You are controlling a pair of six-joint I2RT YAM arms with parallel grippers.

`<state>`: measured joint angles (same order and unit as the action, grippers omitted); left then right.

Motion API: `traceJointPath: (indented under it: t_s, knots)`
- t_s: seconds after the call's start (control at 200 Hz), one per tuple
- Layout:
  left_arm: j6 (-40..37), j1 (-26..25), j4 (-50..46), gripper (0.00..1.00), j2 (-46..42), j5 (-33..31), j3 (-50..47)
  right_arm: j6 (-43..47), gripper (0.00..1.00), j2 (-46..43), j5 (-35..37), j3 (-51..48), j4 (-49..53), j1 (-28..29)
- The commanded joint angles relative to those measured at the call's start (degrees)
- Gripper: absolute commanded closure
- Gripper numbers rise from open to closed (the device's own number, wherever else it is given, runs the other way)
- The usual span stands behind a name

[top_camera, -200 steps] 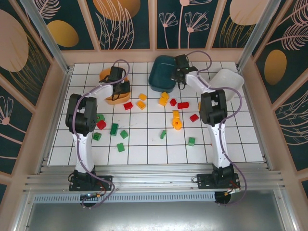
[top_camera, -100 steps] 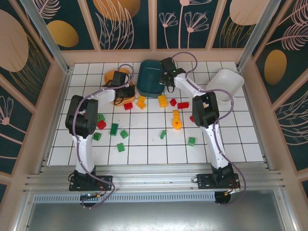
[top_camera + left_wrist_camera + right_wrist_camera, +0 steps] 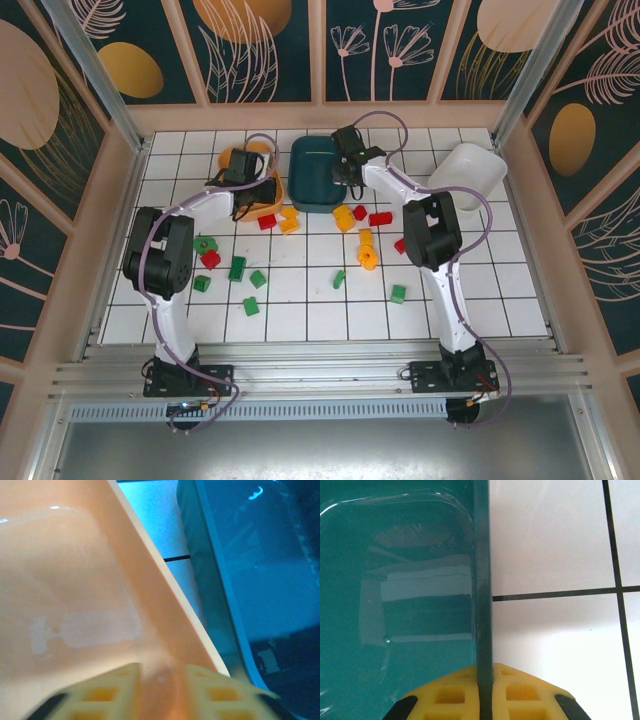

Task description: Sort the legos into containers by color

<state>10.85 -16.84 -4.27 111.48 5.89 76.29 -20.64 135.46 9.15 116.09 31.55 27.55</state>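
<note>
legos (image 3: pixel 343 217) loose on the white-tiled desk (image 3: pixel 480 290), none seen in any tray. green legos (image 3: pixel 237 268) mostly left and near, red legos (image 3: pixel 380 219) and yellow-orange legos (image 3: pixel 368 258) mixed mid-desk. sorting looks unstarted, with every brick left to move.

trays at the far side: orange tray (image 3: pixel 75 580) just beside teal tray (image 3: pixel 315 170), a strip of tile between them; white tray (image 3: pixel 468 172) well apart, right. all smooth glossy plastic with thin walls and rounded corners. teal floor mirrors the light, orange floor carries a paler label patch. bricks small, hard, blocky.

right hand (image 3: pixel 485 680) pinched together on the teal wall. left hand (image 3: pixel 162 680) over the inside of the orange tray, beside its right rim.
</note>
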Motion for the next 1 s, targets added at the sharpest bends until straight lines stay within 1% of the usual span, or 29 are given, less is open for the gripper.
traceJointPath:
  t_s: [0.0, 0.04, 0.13, 0.195, 0.24, 0.325, 0.44, 0.49, 0.556, 0.591, 0.661, 0.801, 0.906, 0.996]
  knots:
    - [2.23, 0.19, -0.30, 0.53, -5.63, -5.40, 0.44, 1.40, 1.00, -1.14, 2.29, -0.17, 1.31, 0.38]
    - [3.80, 0.31, -1.12, 0.49, -6.80, -8.38, 0.22, 1.52, 1.00, -0.41, 1.50, 0.69, 1.42, 0.38]
    - [8.00, 1.57, -1.98, 0.43, -9.92, -13.64, -2.00, 2.30, 1.00, 1.09, -0.13, 2.39, 1.50, 0.75]
    - [11.30, 3.67, -2.57, 0.43, -11.75, -14.03, -3.70, 2.71, 1.00, 1.41, -1.51, 2.95, 1.41, 1.02]
    - [13.80, 5.50, -2.84, 0.42, -12.62, -13.51, -4.82, 2.52, 0.90, 0.99, -1.63, 2.76, 1.32, 1.02]
    - [16.56, 8.69, -3.17, 0.43, -12.72, -10.70, -6.33, 2.80, 0.78, -1.10, -2.10, 2.09, 0.90, 0.81]
    - [17.62, 9.89, -3.51, 0.46, -11.08, -10.31, -6.93, 2.89, 0.60, -6.45, -1.06, -0.21, -0.13, 0.00]
    - [17.79, 9.99, -2.69, 0.46, -10.22, -9.62, -7.24, 2.81, 0.55, -8.96, -1.21, -1.68, -0.84, -1.01]
    - [17.82, 10.07, -2.37, 0.47, -9.06, -9.93, -7.26, 2.54, 0.53, -12.64, -0.09, -3.46, -0.27, -2.83]
    - [17.65, 10.14, -2.46, 0.47, -8.49, -10.46, -7.21, 2.28, 0.51, -15.22, 1.63, -5.63, -0.57, -4.09]
    - [16.60, 10.25, -2.26, 0.48, -7.31, -11.57, -7.15, 0.81, 0.46, -21.61, 3.47, -13.31, -2.17, -7.97]
    - [13.72, 10.39, -2.32, 0.51, -4.53, -13.84, -5.59, -3.61, 0.40, -33.94, 3.34, -31.10, -7.07, -19.70]
    - [11.91, 10.33, -2.76, 0.52, -2.63, -14.74, -3.65, -5.30, 0.37, -39.81, 4.56, -41.10, -9.83, -27.50]
    - [10.69, 10.34, -2.36, 0.56, -1.03, -13.34, -2.35, -6.31, 0.34, -43.10, 3.81, -47.31, -12.54, -32.94]
